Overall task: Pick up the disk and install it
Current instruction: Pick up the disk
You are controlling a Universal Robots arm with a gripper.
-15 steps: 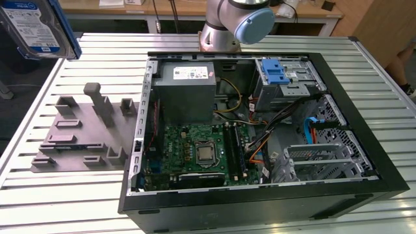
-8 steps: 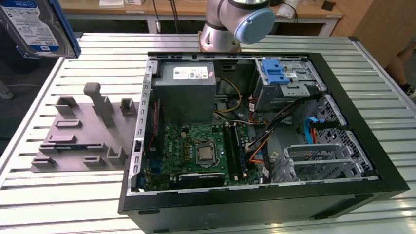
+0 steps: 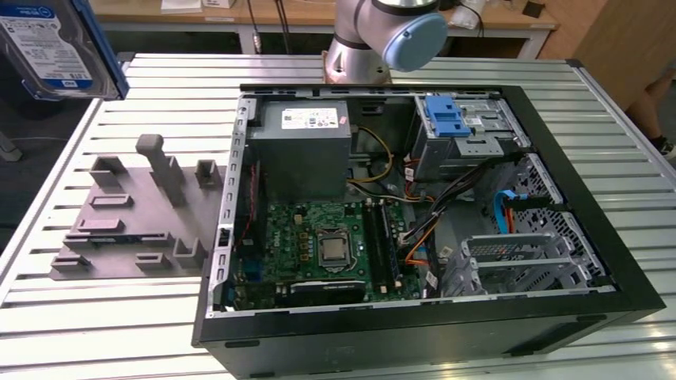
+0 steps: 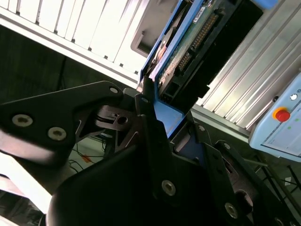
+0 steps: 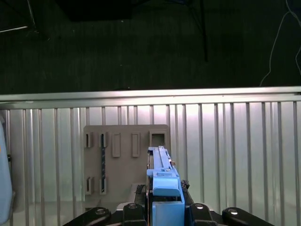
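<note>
1. In the exterior view, your disk hung well above the table. It sat at ten o'clock from the computer case, near the table's far corner, and the picture's edge cut it off.
2. The open case took up the middle of the table and its three o'clock side. The grey fixture plate lay just beside the case at its nine o'clock. Bare slats ran past the plate out to the table's edge, and more ran along the six o'clock side.
3. In the first wrist view, the disk stood edge-on over the plate. The table's straight rail lay beyond the plate, with dark floor past it, and bare slats showed on both sides of the plate.
4. Your gripper was closed on the disk. Its black fingers pressed the blue carrier from both sides, with no gap showing.
5. The disk's silver face carried a blue-and-white label, and a blue plastic frame ran along its rim. The second wrist view showed its other face, which had a green circuit board and a row of connector pins.
6. You had one of each:
   - disk
   - arm
   - case
   - fixture plate
   - bare blue caddy in the case's bay at one o'clock
   - grey power supply at eleven o'clock inside the case
   - pendant with a red button
</note>
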